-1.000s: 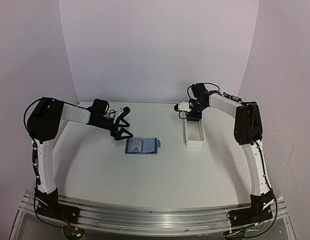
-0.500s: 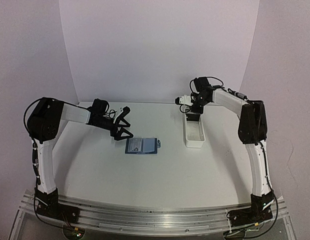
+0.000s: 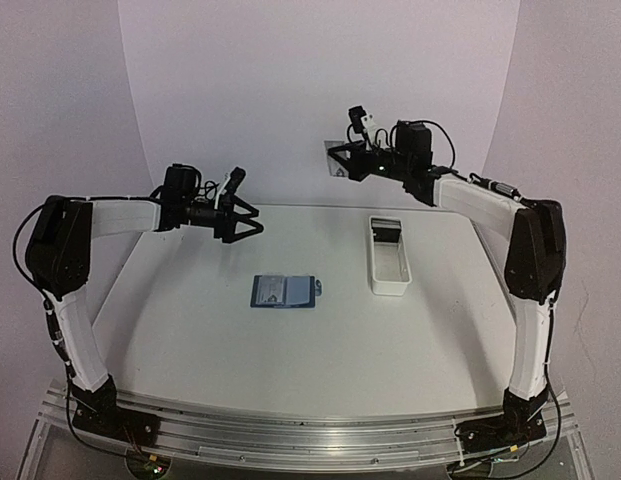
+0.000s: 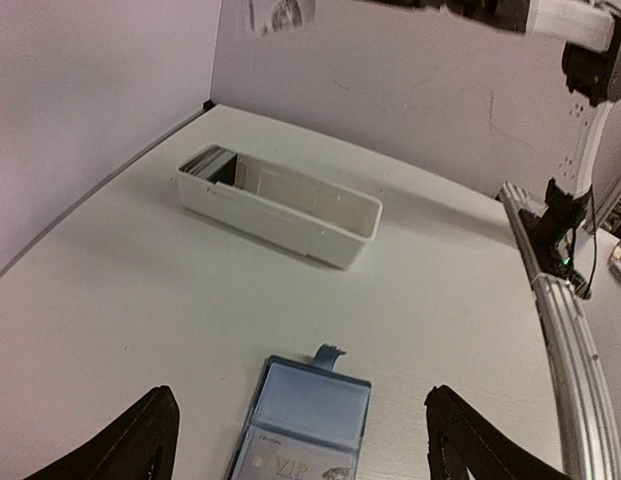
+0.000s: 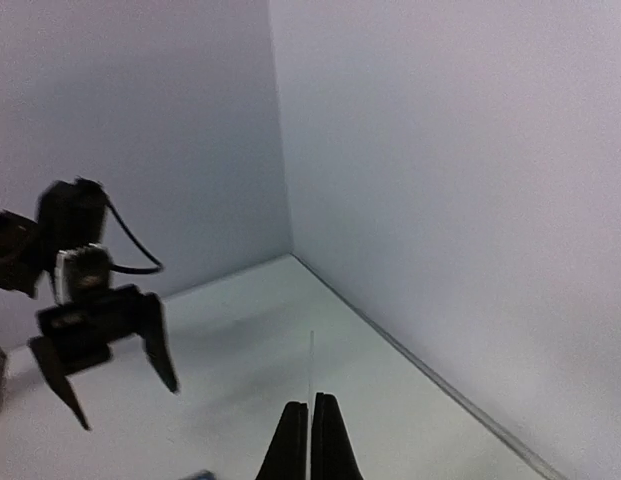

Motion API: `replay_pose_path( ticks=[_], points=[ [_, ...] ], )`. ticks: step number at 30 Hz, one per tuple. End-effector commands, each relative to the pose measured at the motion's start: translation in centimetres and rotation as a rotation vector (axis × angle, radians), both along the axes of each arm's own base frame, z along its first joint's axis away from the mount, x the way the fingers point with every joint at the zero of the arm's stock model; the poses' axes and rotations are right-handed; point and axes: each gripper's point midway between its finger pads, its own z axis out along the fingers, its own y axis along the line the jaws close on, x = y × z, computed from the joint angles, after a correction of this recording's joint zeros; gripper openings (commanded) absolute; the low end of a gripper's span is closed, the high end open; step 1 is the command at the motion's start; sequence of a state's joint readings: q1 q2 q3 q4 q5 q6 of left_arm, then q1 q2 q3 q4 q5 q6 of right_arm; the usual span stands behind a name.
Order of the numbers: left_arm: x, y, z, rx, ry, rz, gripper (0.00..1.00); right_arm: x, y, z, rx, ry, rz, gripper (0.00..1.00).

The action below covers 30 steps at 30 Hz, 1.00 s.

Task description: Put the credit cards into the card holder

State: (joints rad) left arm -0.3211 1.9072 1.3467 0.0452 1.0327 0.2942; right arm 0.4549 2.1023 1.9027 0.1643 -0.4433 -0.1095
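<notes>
Two robot arms reach over a white desk [image 3: 190,330], both lifted well off it. The right tool [image 3: 342,158] is pinched shut on a credit card [image 3: 331,168], held high near the back wall with its face toward the room. From that wrist the card shows only as a thin upright edge between the closed fingers.

The left tool [image 3: 252,218] is spread wide and holds nothing. Below and ahead of it the card holder [image 3: 284,291] lies flat and open on the desk, its snap tab [image 3: 318,289] on the side away from this tool. A card lettered VIP [image 4: 290,468] already sits in it. The holder is well below the right tool and apart from it. Beyond the holder, as the left tool sees it, a white tray [image 3: 390,283] keeps a stack of cards [image 3: 387,233] at one end.

The card looks light, stiff and slick, so a short-edge pinch suits it, leaving most of its length free to slide in. The holder seems light and likely to skid, and would want pinning at an edge by the empty tool.
</notes>
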Motion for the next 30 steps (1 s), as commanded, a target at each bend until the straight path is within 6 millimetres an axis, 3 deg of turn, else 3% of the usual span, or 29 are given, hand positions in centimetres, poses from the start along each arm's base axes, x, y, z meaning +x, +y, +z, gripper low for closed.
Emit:
replay_pose_path(
  ticks=[1, 6, 9, 14, 16, 20, 22, 28, 30],
  points=[
    [-3.3, 0.2, 10.1, -0.171, -0.034, -0.095, 0.82, -10.1, 6.2, 6.8, 0.383, 0.037, 0.375, 0.00],
    [-7.3, 0.3, 13.3, -0.227, 0.022, -0.181, 0.79, -16.1, 8.7, 7.8, 0.483, 0.045, 0.532, 0.00],
    [-9.7, -0.2, 14.5, -0.237, 0.007, -0.237, 0.76, -18.1, 9.9, 7.2, 0.486, 0.065, 0.557, 0.00],
    [-12.4, -1.0, 14.4, -0.222, 0.046, -0.275, 0.65, -21.0, 10.9, 7.2, 0.498, 0.056, 0.585, 0.00],
    [-13.3, -1.4, 14.7, -0.224, 0.039, -0.291, 0.61, -21.6, 11.0, 7.2, 0.498, 0.052, 0.585, 0.00],
    [-13.7, -1.9, 15.0, -0.224, 0.044, -0.285, 0.42, -22.9, 11.3, 7.4, 0.493, 0.037, 0.602, 0.00],
    [-13.9, -2.0, 15.0, -0.221, 0.045, -0.283, 0.36, -23.1, 11.2, 7.4, 0.493, 0.034, 0.597, 0.00],
    [-14.3, -2.4, 15.3, -0.220, 0.049, -0.283, 0.06, -23.3, 11.5, 7.1, 0.489, 0.035, 0.595, 0.00],
    [-14.2, -2.5, 15.4, -0.222, 0.052, -0.279, 0.00, -23.0, 11.6, 6.6, 0.483, 0.048, 0.584, 0.00]
  ],
)
